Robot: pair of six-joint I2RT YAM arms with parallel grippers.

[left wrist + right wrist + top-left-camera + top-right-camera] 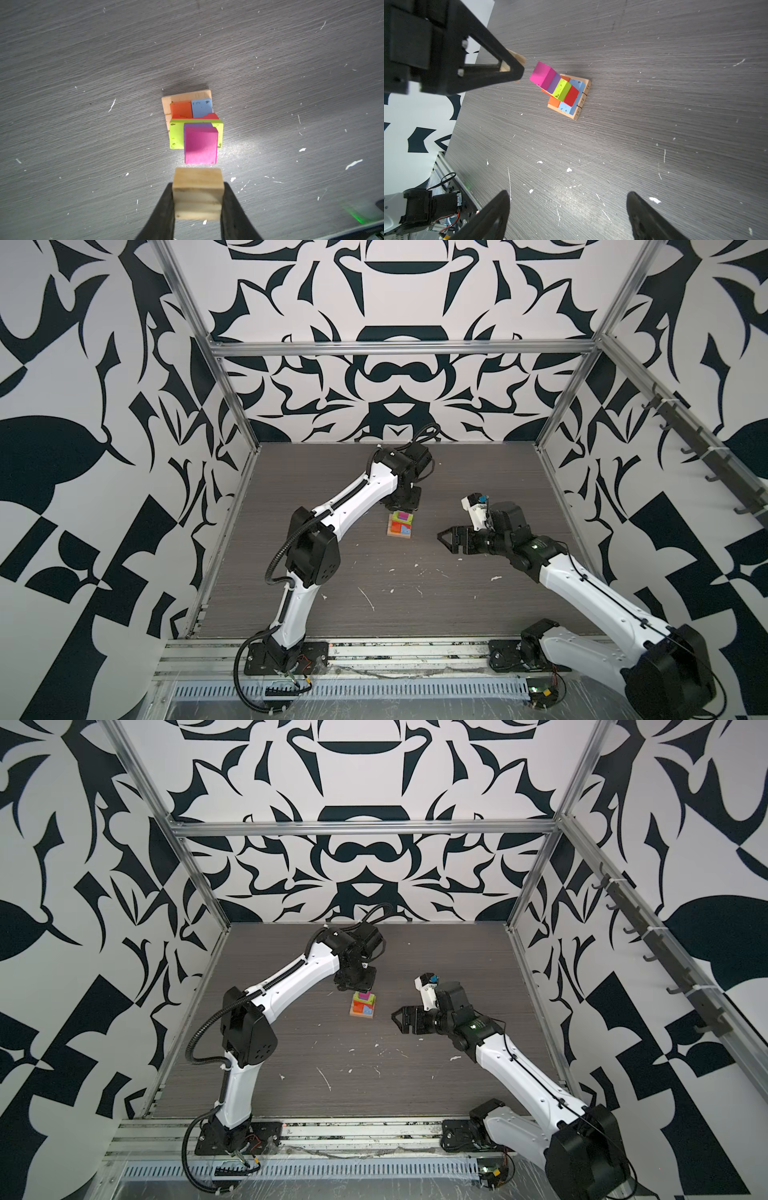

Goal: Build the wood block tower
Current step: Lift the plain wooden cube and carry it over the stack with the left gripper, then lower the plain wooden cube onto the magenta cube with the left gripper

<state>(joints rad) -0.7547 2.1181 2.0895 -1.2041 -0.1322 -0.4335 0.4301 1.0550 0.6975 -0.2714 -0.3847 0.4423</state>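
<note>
both top views: high at front, looking down—whole table [415, 614] | wrist views: near, facing down | all share: wood block tower [195, 133]

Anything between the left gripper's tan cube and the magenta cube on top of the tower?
Nothing visible. The tan cube, held in the left gripper, hangs near the magenta cube with only open space between. The right gripper is open, off to the side.
</note>
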